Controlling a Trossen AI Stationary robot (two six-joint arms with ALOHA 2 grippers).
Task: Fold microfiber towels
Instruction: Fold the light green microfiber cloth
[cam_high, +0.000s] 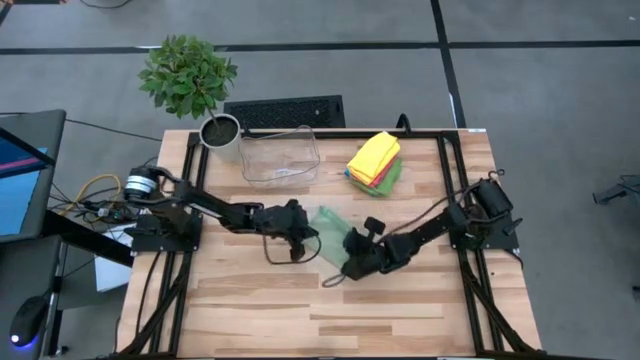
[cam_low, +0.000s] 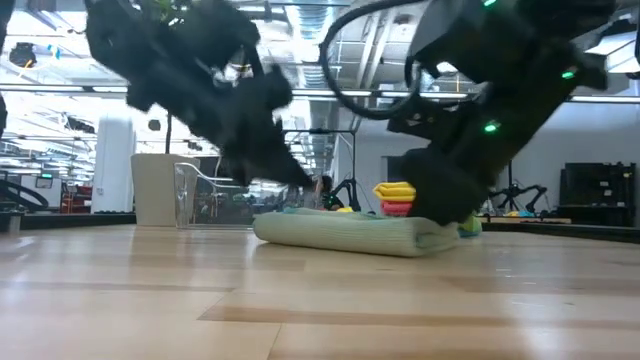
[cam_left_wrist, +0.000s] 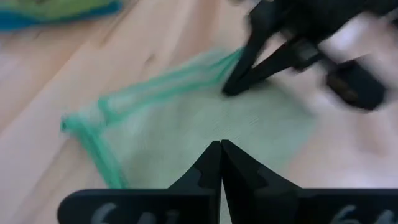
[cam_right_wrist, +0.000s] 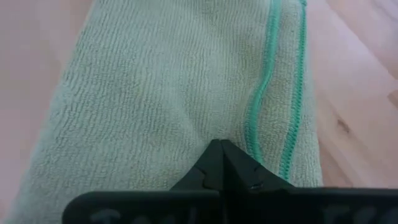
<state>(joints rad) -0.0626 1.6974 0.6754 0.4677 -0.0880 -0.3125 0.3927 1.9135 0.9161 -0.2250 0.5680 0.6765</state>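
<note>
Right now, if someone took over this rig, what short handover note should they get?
Left gripper: shut, empty, over the pale green towel.
Right gripper: shut, at the same towel's other end.
Things: that towel lies folded at table centre; a stack of folded towels, yellow on top, sits at the back right; the clear bin stands beside it.
Done: stack folded; green towel partly folded.
Left: finish it and add it to the stack.

A light wooden plank table (cam_high: 300, 300) with black rails along its sides carries a folded pale sage green microfiber towel (cam_high: 330, 222) near its middle, a stack of yellow, pink and green towels (cam_high: 375, 160), a clear plastic bin (cam_high: 279, 155), and a grey pot holding a leafy green plant (cam_high: 220, 132) at the far edge.
</note>
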